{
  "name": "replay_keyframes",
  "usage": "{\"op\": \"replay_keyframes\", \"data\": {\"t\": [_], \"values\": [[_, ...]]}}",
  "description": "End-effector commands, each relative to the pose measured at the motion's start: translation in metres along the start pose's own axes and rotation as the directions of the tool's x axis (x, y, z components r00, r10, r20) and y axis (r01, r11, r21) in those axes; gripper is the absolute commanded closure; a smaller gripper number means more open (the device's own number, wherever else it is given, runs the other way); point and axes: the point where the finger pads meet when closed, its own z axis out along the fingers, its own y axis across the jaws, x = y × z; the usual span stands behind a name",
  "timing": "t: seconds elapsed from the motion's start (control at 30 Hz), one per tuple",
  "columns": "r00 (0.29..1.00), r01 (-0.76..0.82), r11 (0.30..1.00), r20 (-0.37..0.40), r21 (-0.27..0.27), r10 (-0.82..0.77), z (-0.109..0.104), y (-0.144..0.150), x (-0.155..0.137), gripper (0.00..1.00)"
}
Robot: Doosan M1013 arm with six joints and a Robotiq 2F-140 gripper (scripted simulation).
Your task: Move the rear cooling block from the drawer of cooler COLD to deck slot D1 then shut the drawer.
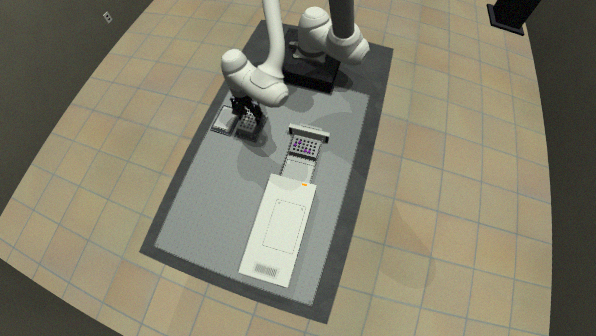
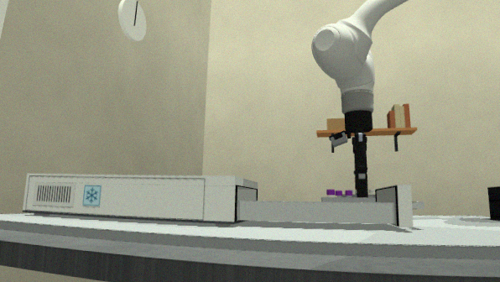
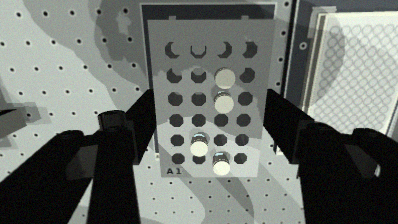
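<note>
My gripper [image 1: 247, 118] [image 3: 209, 104] is shut on the rear cooling block [image 1: 245, 129] [image 3: 210, 55], a grey block with rows of bores, gripped by its two long sides. Its tubes with pale caps stand in the bores, for example one tube [image 3: 225, 78] in the upper half and another tube [image 3: 199, 148] lower down. The block hangs level over the dark-framed deck slot [image 3: 146, 30] beside the cooler's drawer; I cannot tell whether it touches. Cooler COLD [image 1: 278, 230] [image 2: 126, 197] has its drawer [image 1: 299, 167] [image 2: 315, 211] pulled out, lamp [image 1: 304, 184] lit orange. The front block [image 1: 305, 146] with purple tubes [image 2: 339, 192] sits by the handle.
A white dotted plate [image 1: 223, 120] [image 3: 350, 65] lies in the slot just beyond the held block. The arm's black base [image 1: 310, 72] stands at the back of the perforated deck [image 1: 215, 200]. In the exterior view the drawer's walls hide the held block.
</note>
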Motion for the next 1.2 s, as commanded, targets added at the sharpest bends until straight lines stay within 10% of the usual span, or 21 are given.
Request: {"op": "replay_keyframes", "data": {"t": [0.0, 1.17], "values": [[1.0, 0.0, 1.0, -0.001, 0.0, 0.0, -0.0002, 0.0001, 0.0005, 0.9], [1.0, 0.0, 1.0, -0.001, 0.0, 0.0, 0.0048, 0.0001, 0.0005, 0.9]]}}
